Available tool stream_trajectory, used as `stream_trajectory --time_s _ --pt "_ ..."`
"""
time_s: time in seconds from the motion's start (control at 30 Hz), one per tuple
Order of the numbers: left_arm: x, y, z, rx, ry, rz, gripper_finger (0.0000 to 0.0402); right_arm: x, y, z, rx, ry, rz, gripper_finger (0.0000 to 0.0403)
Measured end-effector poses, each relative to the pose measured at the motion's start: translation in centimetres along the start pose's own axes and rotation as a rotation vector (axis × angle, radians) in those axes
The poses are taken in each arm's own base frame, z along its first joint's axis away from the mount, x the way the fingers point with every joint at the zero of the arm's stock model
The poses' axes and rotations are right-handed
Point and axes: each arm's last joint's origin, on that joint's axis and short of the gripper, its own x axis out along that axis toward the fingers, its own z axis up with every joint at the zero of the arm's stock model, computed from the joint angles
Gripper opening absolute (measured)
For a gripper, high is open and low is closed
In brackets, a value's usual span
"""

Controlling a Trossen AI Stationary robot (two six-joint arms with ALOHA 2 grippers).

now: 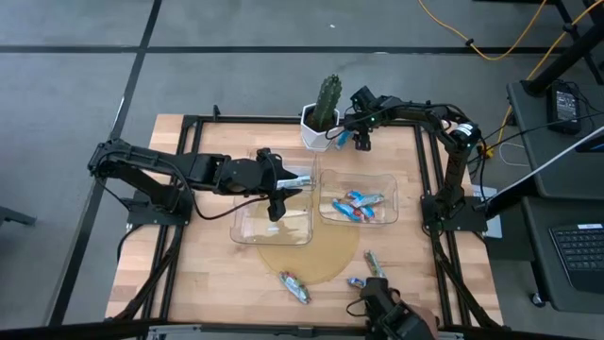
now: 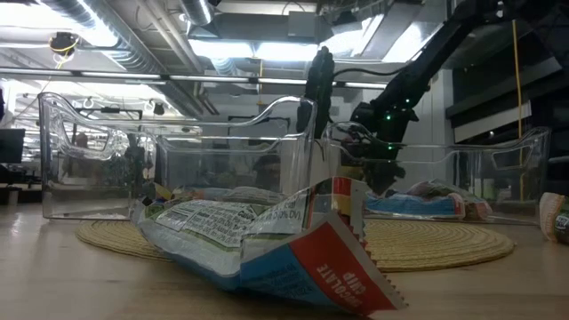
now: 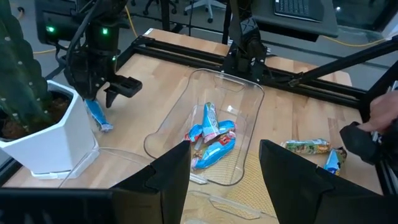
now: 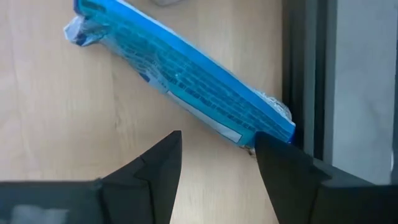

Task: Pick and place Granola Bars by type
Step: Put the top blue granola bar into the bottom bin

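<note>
A: Closest to the low lens is a torn-looking bar (image 2: 267, 240), flat on the table in front of the mat (image 2: 444, 238). Is that the next one?

B: I doubt it. Neither arm is near it. The move turns on the blue bar (image 4: 186, 78), which lies on the wood just beside the pot (image 1: 319, 127), at the back of the table

A: And the right gripper (image 1: 361, 138)?

B: Right over it, fingers parted and holding nothing. The bar lies just ahead of the fingertips, its long axis slanting across the gap, not square to it. One end sits close against a dark rail (image 4: 305, 74). I'd judge the wrist needs a turn before it closes, or the fingers will catch the wrapper cornerwise

A: The left gripper (image 1: 276, 200)?

B: Over the left bin (image 1: 247, 231), also parted and empty, well apart from the blue bar. The right arm is plainly nearer

A: Count, please

B: Two bins, one mat, one pot with a cactus (image 1: 328, 94). Bars: one by the pot, three loose at the front (one (image 1: 294, 287) off the mat's edge, a greenish one (image 1: 371, 263), a small blue one (image 1: 357, 281)), and four or five heaped in the right bin (image 1: 389, 212), too overlapped to separate. From above I see one in the left bin
</note>
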Motion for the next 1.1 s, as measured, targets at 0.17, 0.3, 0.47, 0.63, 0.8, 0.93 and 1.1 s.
stream_trajectory --time_s 0.17,0.3,0.47,0.63,0.8,0.93,1.1 --pt "0.0 0.0 0.0 0.000 0.000 0.000 0.0182 0.0 0.2 0.2 0.010 0.037 -0.029 0.0205" --pt "0.0 0.0 0.0 0.000 0.000 0.000 0.0182 -0.7 0.2 0.6 -0.002 0.025 -0.064 0.0205" --pt "0.0 0.0 0.0 0.000 0.001 0.000 0.0182 -1.4 -0.4 1.2 -0.008 -0.048 -0.114 0.0205" --pt "0.0 0.0 -0.1 0.003 0.006 0.002 0.0182 -1.1 -0.1 1.1 -0.006 -0.070 -0.050 0.0205" --pt "0.0 0.0 -0.1 0.002 0.006 0.002 0.0182 -1.1 -0.1 1.3 -0.018 -0.111 -0.031 0.0205" --pt "0.0 0.0 0.0 0.000 0.000 0.000 0.0182 -0.8 0.0 1.2 -0.034 -0.113 -0.013 0.0205" --pt "0.0 0.0 0.1 -0.010 -0.006 -0.002 0.0182 0.7 0.5 0.7 -0.028 -0.075 0.053 0.0205"
